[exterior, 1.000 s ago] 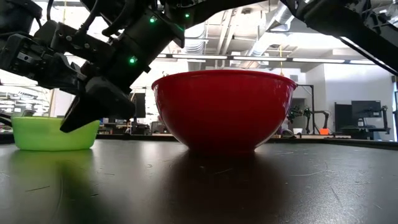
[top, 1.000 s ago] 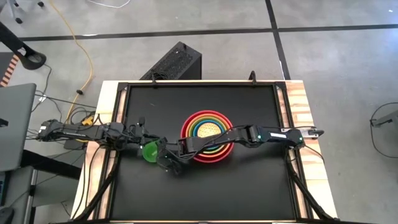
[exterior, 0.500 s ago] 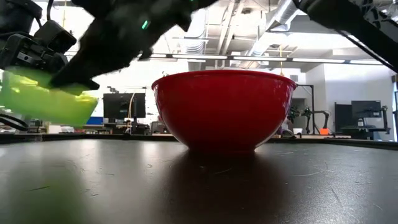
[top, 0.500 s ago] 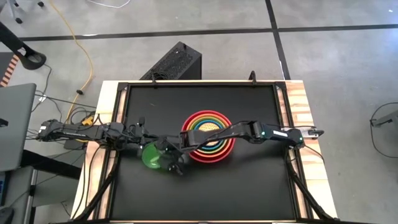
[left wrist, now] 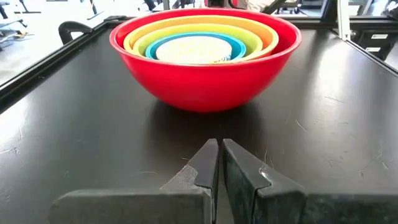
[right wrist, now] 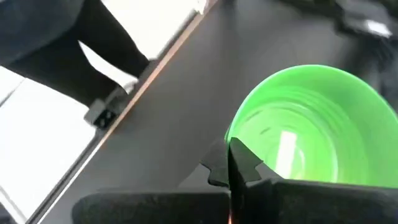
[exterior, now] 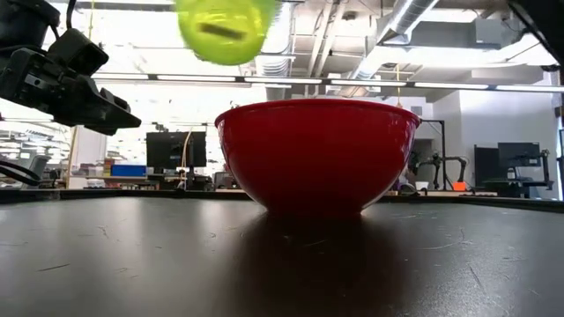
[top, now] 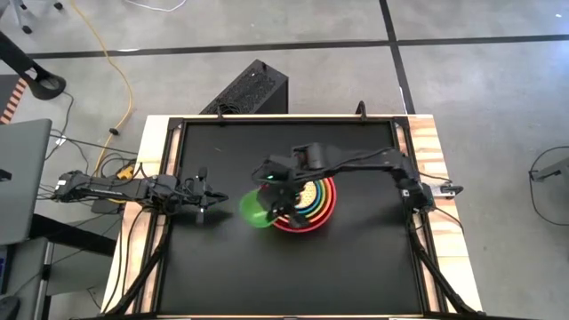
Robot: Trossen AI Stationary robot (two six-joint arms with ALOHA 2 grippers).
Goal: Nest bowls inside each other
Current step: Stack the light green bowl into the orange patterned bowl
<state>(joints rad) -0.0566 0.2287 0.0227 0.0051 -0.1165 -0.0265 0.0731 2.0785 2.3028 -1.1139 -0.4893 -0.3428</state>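
The smallest bright green bowl hangs in the air just left of the nested stack, high above the table in the low view. My right gripper is shut on it. The stack is a large red bowl resting on its base, with orange, lime green, blue and speckled tan-yellow bowls inside it. My left gripper is shut with nothing between its fingers. It waits low at the table's left, pointing at the stack. My right gripper pinches the green bowl's rim between its two fingers, on the side of the bowl nearest the wrist. The fingers slant down from the table's right. The bowl is lifted clear and tilted; its underside faces the low camera.
The black tabletop has a raised frame around it and wooden side strips. There is bare table in front of and behind the stack. A black box stands on the floor beyond the far edge.
My right gripper has taken hold of the green bowl where it stood on the table's left part. It has swung up and toward the table's right, turning as it went. The bowl is now lifted clear, tilted, beside the red stack.
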